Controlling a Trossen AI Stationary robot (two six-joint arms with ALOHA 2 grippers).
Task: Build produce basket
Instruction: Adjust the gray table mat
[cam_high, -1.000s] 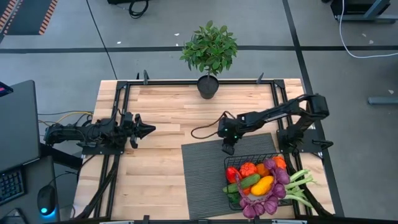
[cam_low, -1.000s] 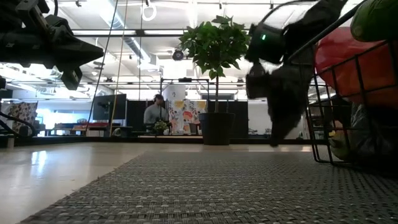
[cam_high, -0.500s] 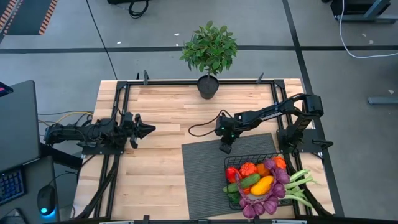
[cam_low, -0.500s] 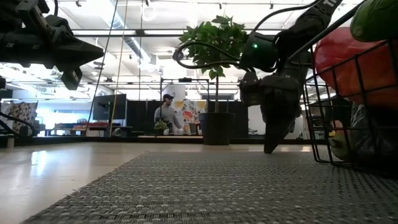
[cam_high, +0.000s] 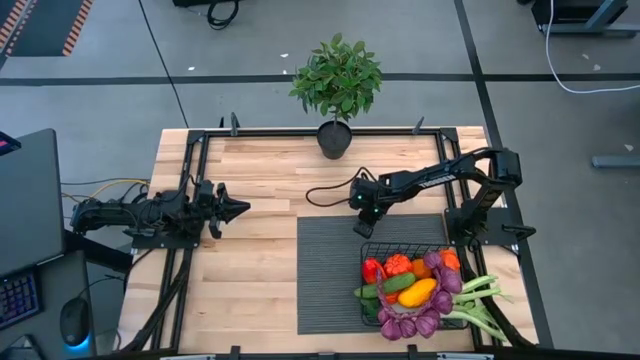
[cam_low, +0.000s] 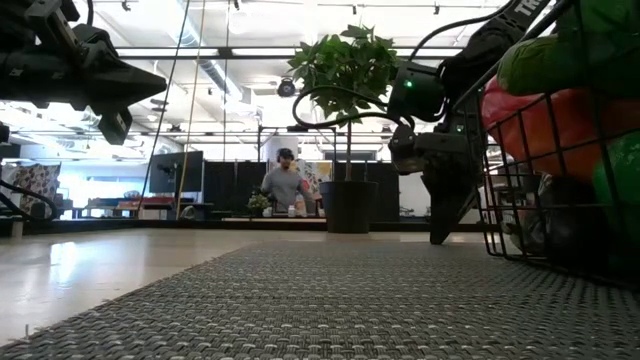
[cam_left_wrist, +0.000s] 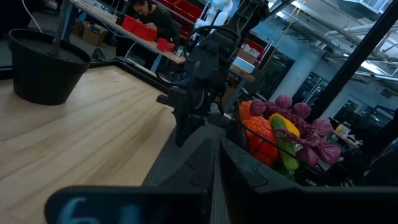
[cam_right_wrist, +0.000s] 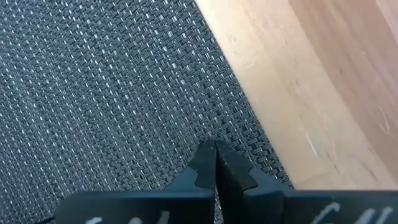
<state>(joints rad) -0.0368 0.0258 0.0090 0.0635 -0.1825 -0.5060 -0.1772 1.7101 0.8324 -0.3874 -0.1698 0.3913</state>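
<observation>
One wire basket (cam_high: 371, 312) heaped with toy produce (cam_high: 417, 293), one dark woven mat (cam_high: 328, 270), one potted plant (cam_high: 336, 78), two robot arms, two people (cam_low: 285, 184) in the background.

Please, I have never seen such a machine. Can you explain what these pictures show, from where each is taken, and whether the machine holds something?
It is a robot with two dark arms at a wooden table. One picture looks down from above, one looks level across the table, and two come from cameras on the wrists. The left gripper waits at the table's left side, shut and empty. The right gripper is shut over the edge of the dark mat, holding nothing. On the mat stands the basket, filled with the produce. A potted plant stands at the far edge.
</observation>
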